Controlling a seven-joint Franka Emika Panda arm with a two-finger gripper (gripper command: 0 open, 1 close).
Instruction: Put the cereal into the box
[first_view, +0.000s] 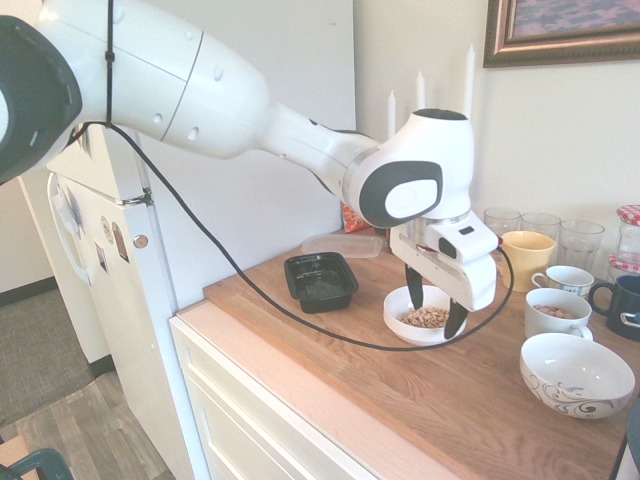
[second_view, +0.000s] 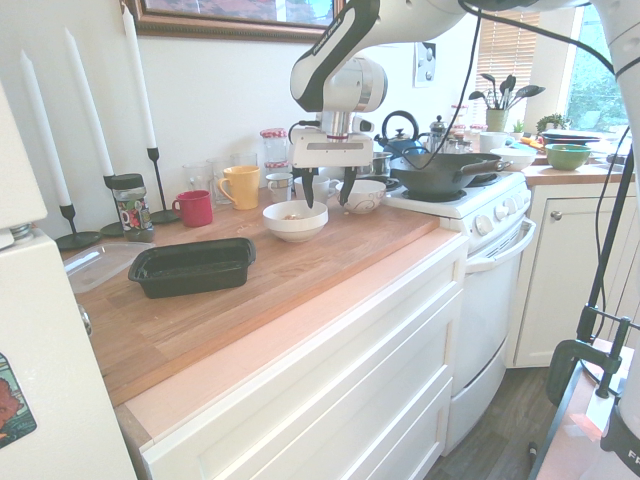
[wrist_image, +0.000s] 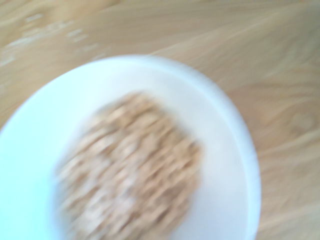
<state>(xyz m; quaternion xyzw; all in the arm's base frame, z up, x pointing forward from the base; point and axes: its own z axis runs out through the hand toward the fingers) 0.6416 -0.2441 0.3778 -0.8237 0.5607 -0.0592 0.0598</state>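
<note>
The gripper (first_view: 436, 303) hangs right above the white bowl's rim, pointing straight down, and the cereal (first_view: 427, 318) sits in a small tan heap at the bottom of that bowl, low centre-right in the first exterior view. The box (first_view: 321, 280), black and shallow, waits empty to the left of the bowl, apart from it on the wooden counter (first_view: 330, 350). In the second exterior view it lies at left centre with the bowl right of it.

Now the risks, as I read them. The bowl's rim is smooth and rounded; a pinch on one wall could slip, and the bowl might tip and scatter cereal over the counter. If the fingers come down off-centre, one tip could strike the rim and shove the bowl toward the mugs (first_view: 556, 312) crowded at the right. And the box is low-walled, so a pour from too high or too fast would likely bounce pieces out. The clear lid (first_view: 342, 245) just behind the box is another thing to clip on the way over.

The fingers (first_view: 414, 287) are spread wide, one over the bowl's inside, the other just outside its rim, holding nothing and touching nothing. The wrist view is blurred, but shows cereal and bowl directly below.
</note>
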